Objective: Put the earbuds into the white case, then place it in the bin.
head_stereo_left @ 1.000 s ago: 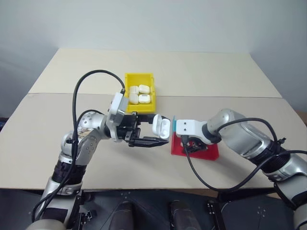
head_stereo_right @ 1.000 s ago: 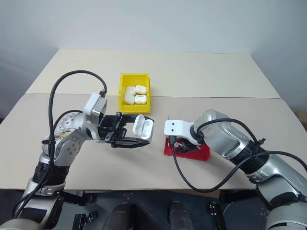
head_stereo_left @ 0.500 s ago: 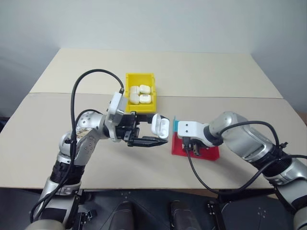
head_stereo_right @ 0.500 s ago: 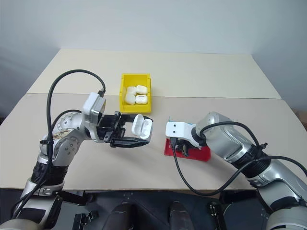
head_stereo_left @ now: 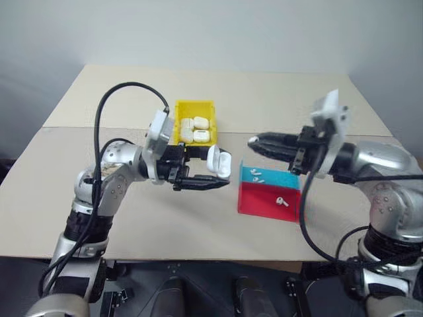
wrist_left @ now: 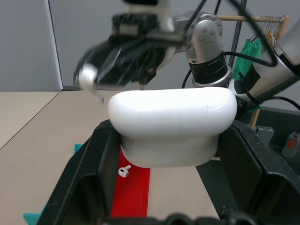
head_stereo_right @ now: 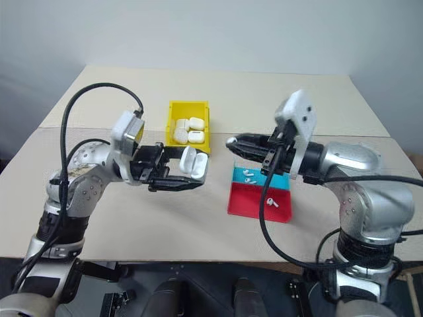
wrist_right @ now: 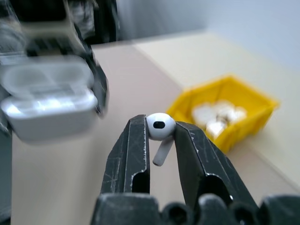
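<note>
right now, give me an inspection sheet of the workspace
surface: beige table, two boards meeting at a seam.
job's things: open white case held above the table; one earbud pinched; loose earbuds on the trays; yellow bin holding several white cases.
clutter: red tray and blue tray, side by side.
grippers: left gripper shut on the case; right gripper shut on the earbud.
cables: black cable looping over the left arm, another hanging from the right.
surroundings: grey wall.

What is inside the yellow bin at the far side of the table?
The yellow bin holds several closed white cases lying close together, about four. Whether anything lies under them I cannot see, because they cover the bottom.
</note>
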Controlling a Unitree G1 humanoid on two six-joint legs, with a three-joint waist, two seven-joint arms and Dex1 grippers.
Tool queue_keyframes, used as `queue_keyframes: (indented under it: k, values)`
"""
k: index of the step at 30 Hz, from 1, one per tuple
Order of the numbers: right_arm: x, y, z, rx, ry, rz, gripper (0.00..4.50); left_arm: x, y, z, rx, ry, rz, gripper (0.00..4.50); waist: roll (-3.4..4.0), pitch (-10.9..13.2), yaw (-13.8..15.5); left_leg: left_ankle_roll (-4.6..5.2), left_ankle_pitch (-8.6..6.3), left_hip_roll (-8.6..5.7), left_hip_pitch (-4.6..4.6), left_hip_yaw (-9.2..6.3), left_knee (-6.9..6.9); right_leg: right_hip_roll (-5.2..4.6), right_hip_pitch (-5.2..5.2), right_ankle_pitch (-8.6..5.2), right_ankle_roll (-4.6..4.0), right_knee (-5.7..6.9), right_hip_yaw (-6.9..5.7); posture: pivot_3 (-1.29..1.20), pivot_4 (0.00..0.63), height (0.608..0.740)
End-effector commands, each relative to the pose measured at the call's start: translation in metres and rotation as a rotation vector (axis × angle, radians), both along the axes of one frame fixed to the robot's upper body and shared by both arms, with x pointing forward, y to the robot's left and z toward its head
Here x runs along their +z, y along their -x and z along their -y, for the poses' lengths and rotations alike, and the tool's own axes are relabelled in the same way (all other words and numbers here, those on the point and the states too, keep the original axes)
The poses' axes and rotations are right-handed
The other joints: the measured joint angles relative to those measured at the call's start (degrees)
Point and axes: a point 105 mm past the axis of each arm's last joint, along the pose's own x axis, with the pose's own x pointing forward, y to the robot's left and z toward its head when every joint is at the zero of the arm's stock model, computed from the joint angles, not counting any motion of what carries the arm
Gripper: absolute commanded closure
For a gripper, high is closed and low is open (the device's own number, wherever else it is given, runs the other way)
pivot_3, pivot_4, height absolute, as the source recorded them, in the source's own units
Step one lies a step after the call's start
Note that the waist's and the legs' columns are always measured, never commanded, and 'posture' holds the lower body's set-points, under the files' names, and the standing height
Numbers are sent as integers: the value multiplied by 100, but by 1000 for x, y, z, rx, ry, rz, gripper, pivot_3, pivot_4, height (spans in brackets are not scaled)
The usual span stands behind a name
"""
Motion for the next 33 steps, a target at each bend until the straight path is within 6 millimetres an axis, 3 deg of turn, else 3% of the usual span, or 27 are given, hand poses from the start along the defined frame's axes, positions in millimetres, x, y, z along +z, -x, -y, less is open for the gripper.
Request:
queue_keyframes:
  k: [1,8,21,33]
  values:
    - [22,15,-4,38,-115,79,3868,9,1,8,-35,8,30,1704,1,0,-20,0,0,-1,1,2,-1,-1,0,0,0,1,1,0,150,740]
    - [10,22,-27,77,-111,58,3868,13,-1,13,-56,15,44,1704,1,0,-29,0,0,-1,0,1,-2,0,-2,0,-1,0,1,0,150,740]
    - [-10,17,-33,68,-43,23,3868,15,-3,10,-43,19,64,1704,1,0,-25,0,0,-1,-1,0,-2,0,-2,-1,-1,-1,1,0,150,740]
    - [-17,15,-37,71,-11,34,3868,15,-2,10,-43,20,77,1704,0,0,-24,0,0,-1,-1,0,-2,0,-2,-1,-2,-2,1,0,150,740]
